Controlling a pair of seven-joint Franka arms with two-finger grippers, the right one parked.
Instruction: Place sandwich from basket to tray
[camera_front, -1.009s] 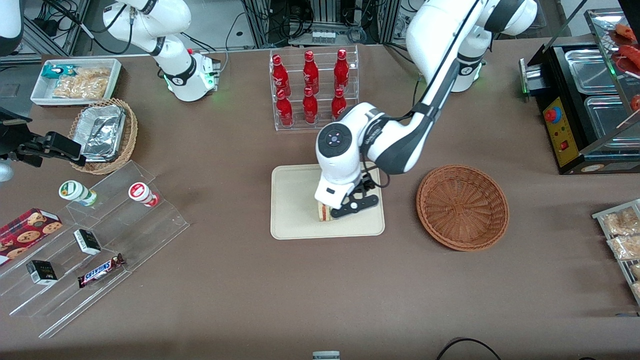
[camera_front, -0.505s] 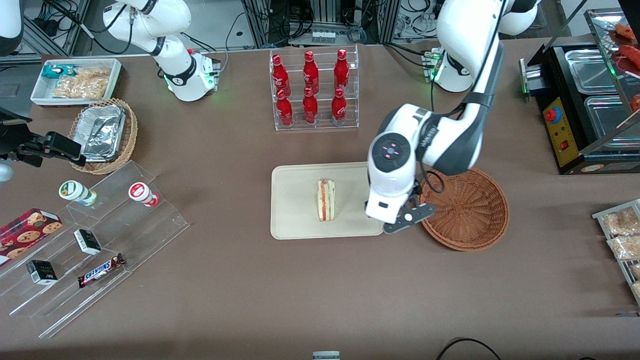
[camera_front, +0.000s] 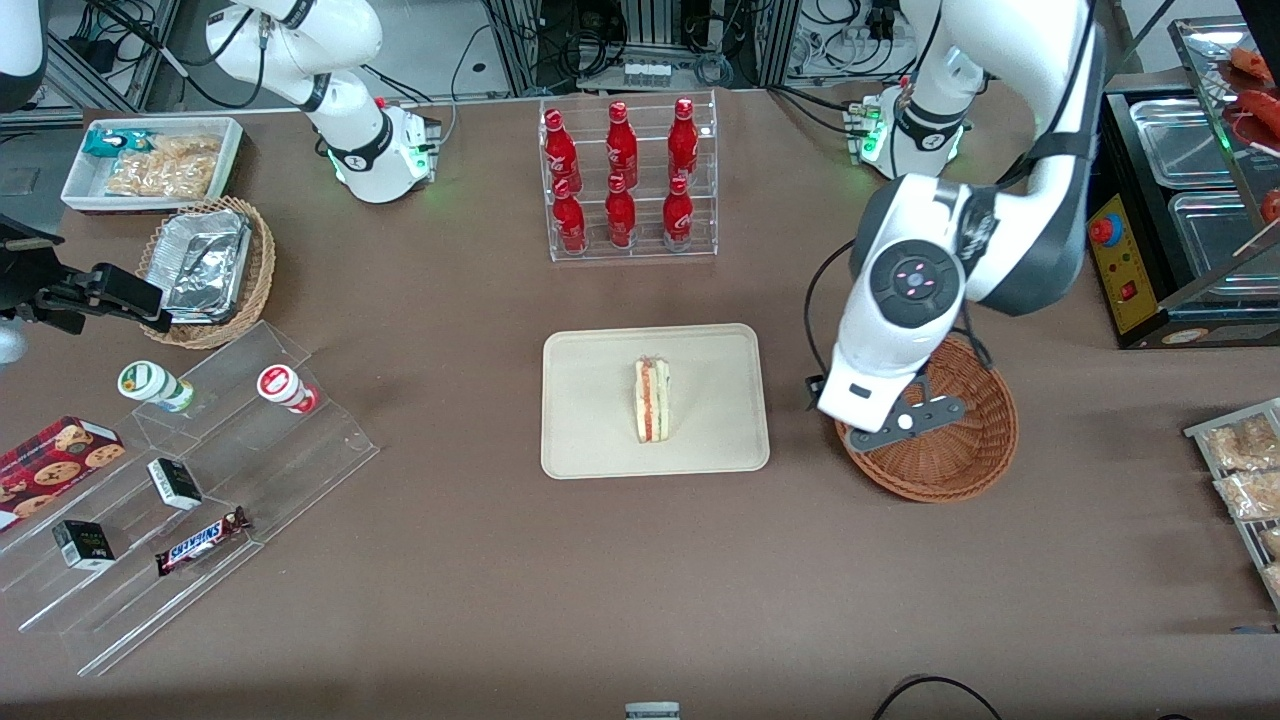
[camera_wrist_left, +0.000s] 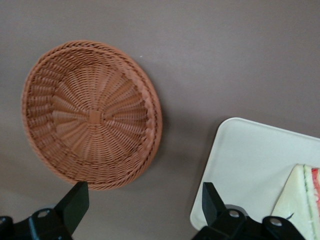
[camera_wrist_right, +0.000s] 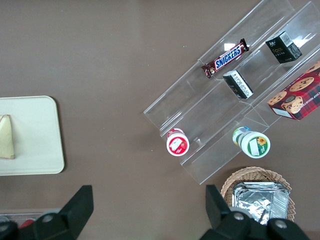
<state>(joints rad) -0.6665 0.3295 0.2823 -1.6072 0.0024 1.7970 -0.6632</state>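
On the brown table (camera_front: 480, 600) the one sandwich (camera_front: 653, 400) stands on its edge near the middle of the single tray (camera_front: 590, 400), at the centre of the front view; it looks light, soft and easily squashed (a judgement only), so any further hold should be gentle, on the two flat bread faces. To the right of the tray in that view sits a basket (camera_front: 975, 440), and over its near rim hangs the gripper (camera_wrist_left: 142, 212), fingers spread apart and holding nothing.

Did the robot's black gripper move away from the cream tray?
Yes. The gripper left the cream tray, now over the reddish-brown wicker basket, toward the working arm's end.
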